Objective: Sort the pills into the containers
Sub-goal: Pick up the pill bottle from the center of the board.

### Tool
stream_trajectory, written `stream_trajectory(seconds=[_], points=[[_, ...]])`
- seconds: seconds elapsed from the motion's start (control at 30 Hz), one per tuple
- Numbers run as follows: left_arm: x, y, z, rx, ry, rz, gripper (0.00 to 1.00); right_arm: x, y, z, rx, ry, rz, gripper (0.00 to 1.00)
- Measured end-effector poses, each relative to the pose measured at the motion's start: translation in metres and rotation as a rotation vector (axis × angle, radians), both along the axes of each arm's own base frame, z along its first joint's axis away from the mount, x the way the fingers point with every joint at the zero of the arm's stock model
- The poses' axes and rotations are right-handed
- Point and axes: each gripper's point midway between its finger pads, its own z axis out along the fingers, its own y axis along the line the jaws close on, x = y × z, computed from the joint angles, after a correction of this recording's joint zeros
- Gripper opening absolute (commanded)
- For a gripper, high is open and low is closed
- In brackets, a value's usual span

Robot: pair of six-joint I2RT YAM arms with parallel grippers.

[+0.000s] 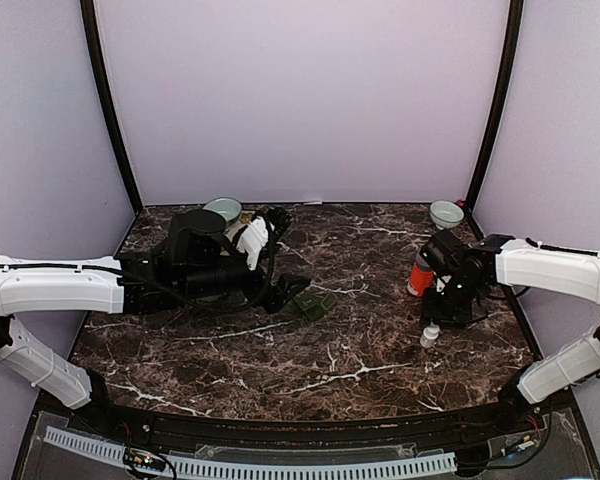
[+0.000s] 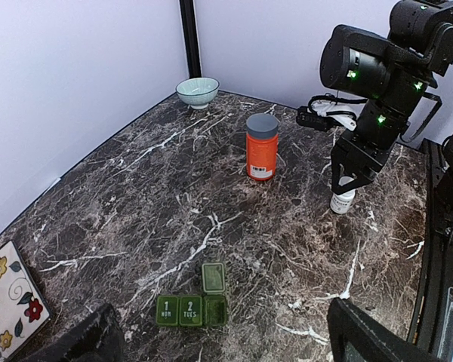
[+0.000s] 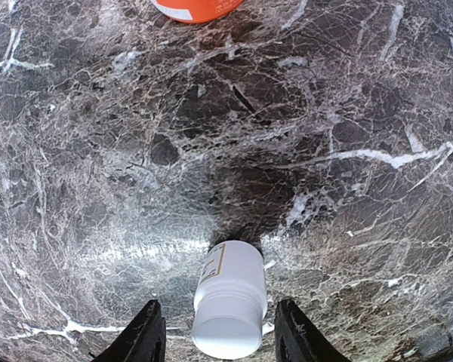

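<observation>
A small white pill bottle [image 3: 230, 305] with a white cap stands upright on the marble at the right; it also shows from above as the white bottle [image 1: 431, 335]. My right gripper [image 3: 220, 339] is lowered over it, open, one finger on each side with a gap to the bottle. An orange bottle [image 1: 420, 276] with a grey cap stands just behind. A green weekly pill organizer [image 2: 192, 309] lies mid-table with one lid flipped open. My left gripper [image 2: 226, 343] hovers above it, wide open and holding nothing. No loose pills show.
A pale bowl [image 1: 223, 209] sits at the back left and a second bowl [image 1: 446, 213] at the back right corner. A floral-patterned item [image 2: 7, 302] lies by the back wall. Purple walls close in the marble table [image 1: 360, 370] on three sides.
</observation>
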Motion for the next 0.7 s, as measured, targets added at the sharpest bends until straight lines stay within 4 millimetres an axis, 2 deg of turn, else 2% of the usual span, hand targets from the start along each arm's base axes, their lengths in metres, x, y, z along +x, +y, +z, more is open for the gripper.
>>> stream_trajectory(seconds=[0.7], points=[[-0.0001,0.0003,-0.0009,0.003,0.002,0.000,0.97,-0.0016,0.0009,-0.0005,0.004,0.008,0.009,0.43]])
